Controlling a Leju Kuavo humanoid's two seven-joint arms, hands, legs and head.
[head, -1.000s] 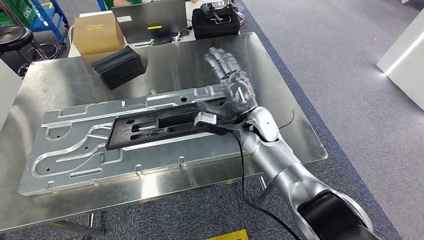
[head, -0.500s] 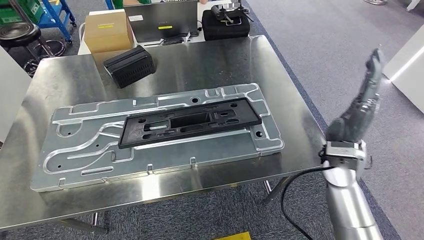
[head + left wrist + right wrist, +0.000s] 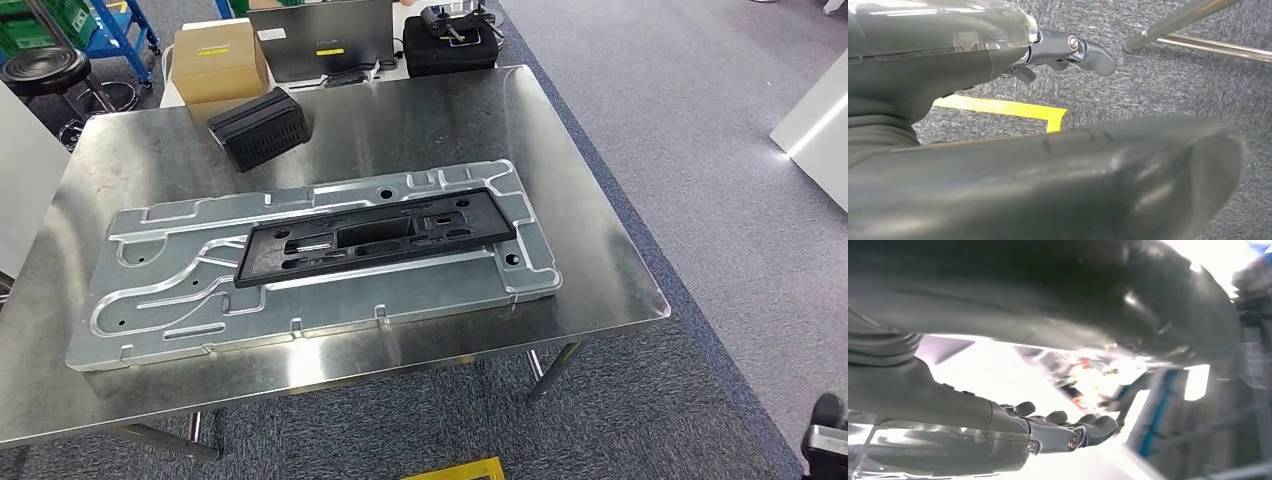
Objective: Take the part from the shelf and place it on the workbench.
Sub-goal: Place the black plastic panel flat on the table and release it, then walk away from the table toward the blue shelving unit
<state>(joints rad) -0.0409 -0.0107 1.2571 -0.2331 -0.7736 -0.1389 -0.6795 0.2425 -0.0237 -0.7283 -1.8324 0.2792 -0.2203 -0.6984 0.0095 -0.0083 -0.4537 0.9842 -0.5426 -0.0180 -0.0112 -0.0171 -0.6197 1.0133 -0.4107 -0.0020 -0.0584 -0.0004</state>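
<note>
Robot hand, right [image 3: 1048, 432]: empty, fingers loosely extended, nothing between them. It has pulled clear of the worktop [image 3: 590, 190] since a second ago, when it hovered at the part's end. Left robot hand [image 3: 1068, 50] hangs over carpet, fingers loose, holding nothing. Black plastic part [image 3: 375, 238] lies flat on the machined aluminium plate [image 3: 180, 300], mid-worktop. Ribbed black block [image 3: 258, 128] sits well apart, far side. Judgement: placement done, release complete.
</note>
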